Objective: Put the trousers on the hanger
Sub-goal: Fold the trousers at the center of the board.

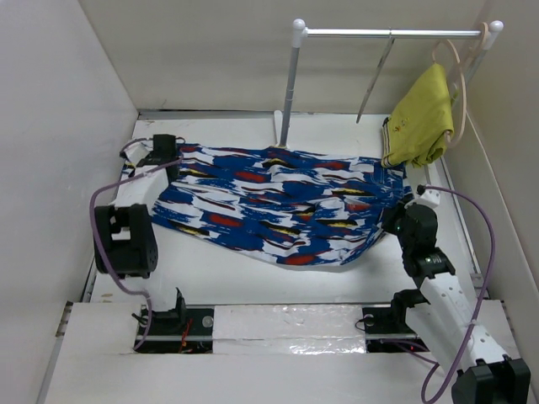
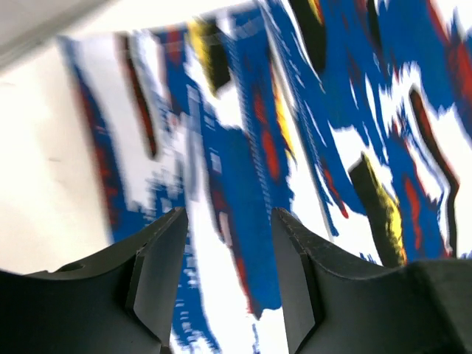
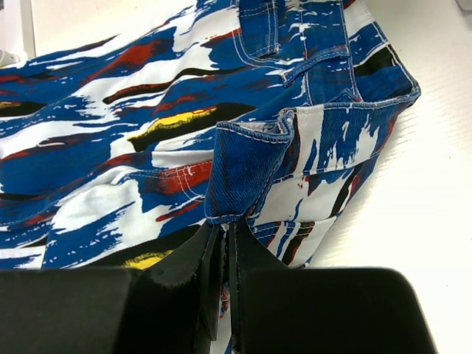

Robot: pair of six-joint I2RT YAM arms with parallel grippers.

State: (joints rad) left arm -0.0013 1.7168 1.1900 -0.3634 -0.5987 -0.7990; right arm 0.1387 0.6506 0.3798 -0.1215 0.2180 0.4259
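The blue-and-white printed trousers (image 1: 278,202) lie spread flat across the table. My left gripper (image 1: 160,153) hovers over their far left end. In the left wrist view its jaws (image 2: 228,215) stand open, and the blurred fabric (image 2: 251,147) lies below them, not between them. My right gripper (image 1: 394,220) is at the trousers' right end. It is shut (image 3: 227,225) on a raised fold of the blue waistband (image 3: 247,166). The thin grey hanger (image 1: 376,77) hangs edge-on from the rail (image 1: 387,33) at the back right, apart from both grippers.
A yellow garment (image 1: 421,118) hangs on a pale beige curved hanger (image 1: 459,80) at the rail's right end. The rail's white post (image 1: 290,93) stands just behind the trousers. White walls close in the table on the left, back and right.
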